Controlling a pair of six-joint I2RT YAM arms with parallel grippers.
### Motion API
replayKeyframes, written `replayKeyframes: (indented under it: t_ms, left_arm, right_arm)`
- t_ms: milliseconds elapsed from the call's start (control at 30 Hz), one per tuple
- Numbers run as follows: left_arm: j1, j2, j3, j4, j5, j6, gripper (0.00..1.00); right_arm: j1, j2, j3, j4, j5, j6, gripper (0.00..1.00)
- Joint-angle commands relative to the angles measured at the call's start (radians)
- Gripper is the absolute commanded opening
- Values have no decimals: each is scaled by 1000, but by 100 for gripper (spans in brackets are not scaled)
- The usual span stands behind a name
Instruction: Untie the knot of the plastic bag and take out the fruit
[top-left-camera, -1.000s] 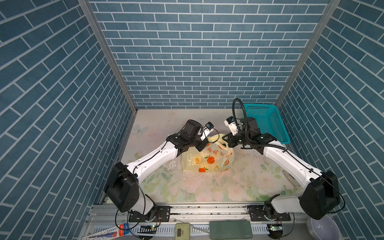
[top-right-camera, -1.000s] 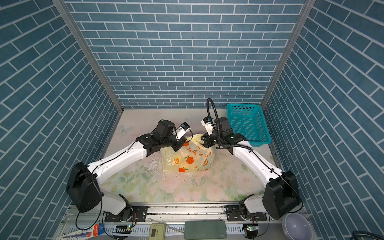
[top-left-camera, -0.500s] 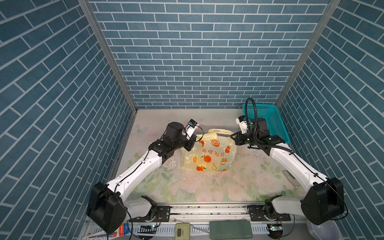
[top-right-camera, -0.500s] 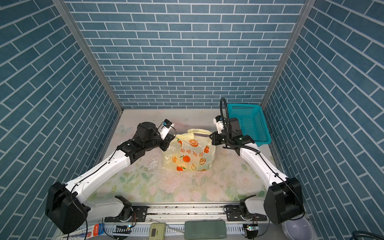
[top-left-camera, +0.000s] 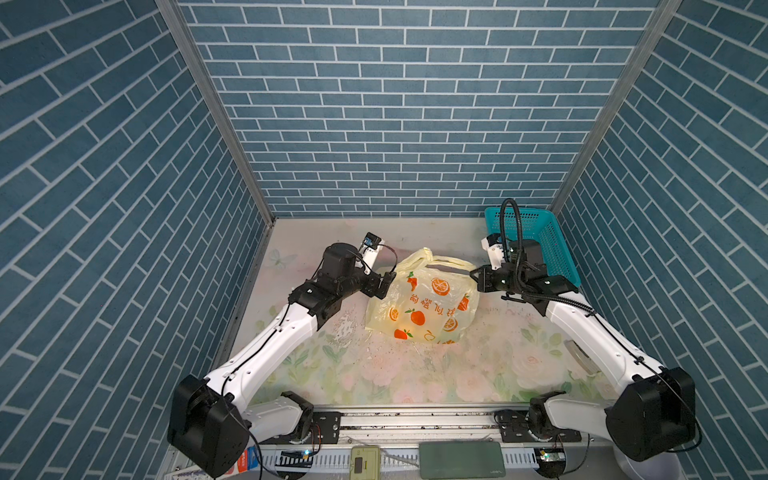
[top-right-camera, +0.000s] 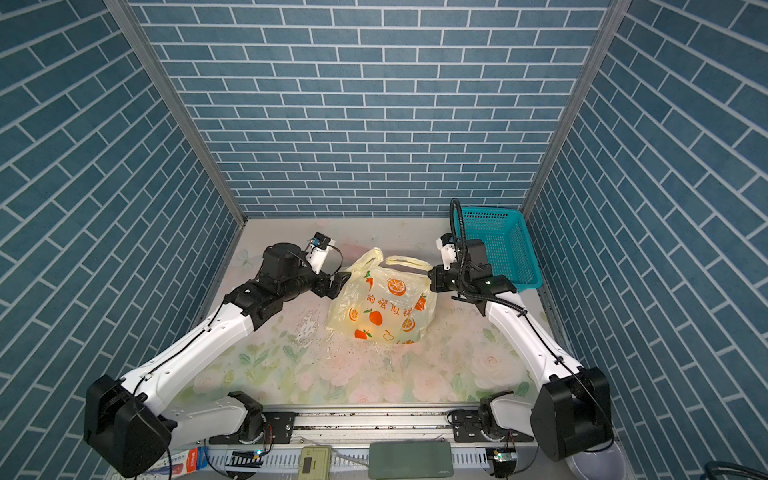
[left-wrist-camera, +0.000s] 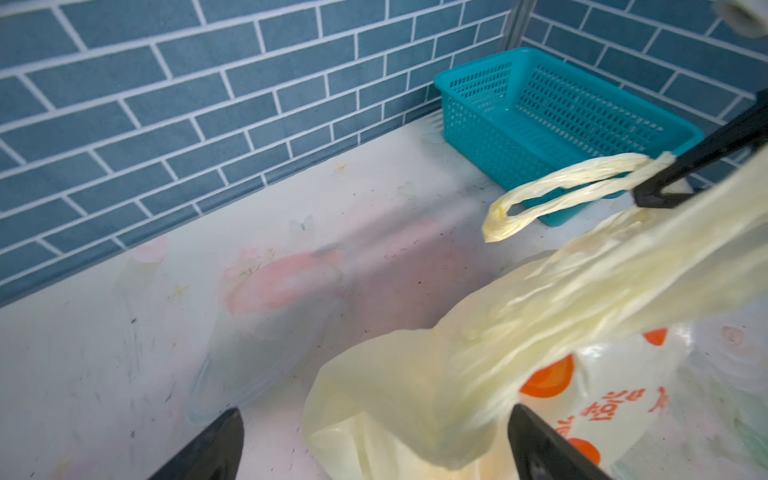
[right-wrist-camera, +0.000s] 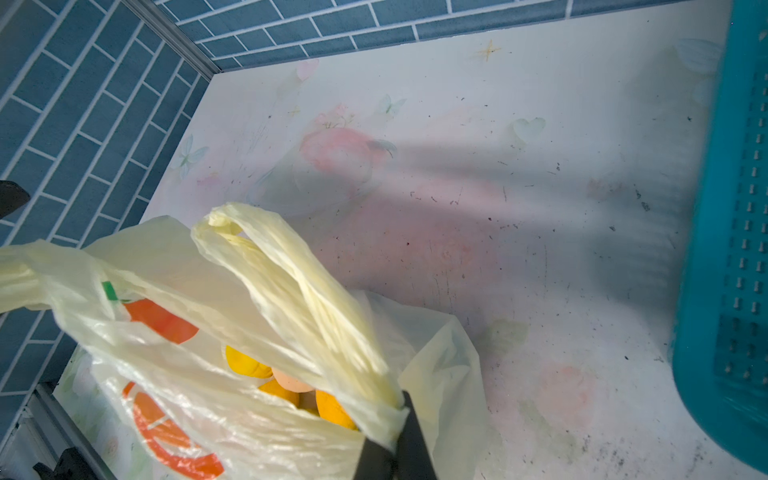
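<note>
The bag (top-left-camera: 420, 309) sits mid-table (top-left-camera: 374, 374) with its mouth gaping and its two handles apart, only one of them loose. There's the fruit (right-wrist-camera: 332, 409) inside, yellow pieces and a peach-coloured one. The right gripper (right-wrist-camera: 400, 415) is clamped on the base of one handle (right-wrist-camera: 299, 299), and the loop pokes out free beyond the fingers. The left gripper (left-wrist-camera: 376, 411) is at the bag's left shoulder, jaws spread wide, with plastic between them but not pinched. A teal basket (top-left-camera: 559, 253) sits in the far right corner, just behind the right arm.
</note>
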Motion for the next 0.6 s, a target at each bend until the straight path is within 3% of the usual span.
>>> replayKeyframes:
  t_ms: [0,167,400,500,567]
  left_arm:
    - [-79,29,53,1,-39,24,100]
    - [-175,73,76,95,-175,-5,100]
    - [-196,157,150,207,-437,-8,99]
    - [-162,184,186,218,-430,-17,83]
    - [-123,198,207,208,-394,-52,62]
  right_arm:
    - [1,-23,11,4,-27,-21,0]
    - [8,-30,29,7,-36,-28,0]
    - [14,-28,36,32,-24,-30,0]
    - [14,-23,41,51,-2,-26,0]
    - [14,-22,40,73,12,-17,0]
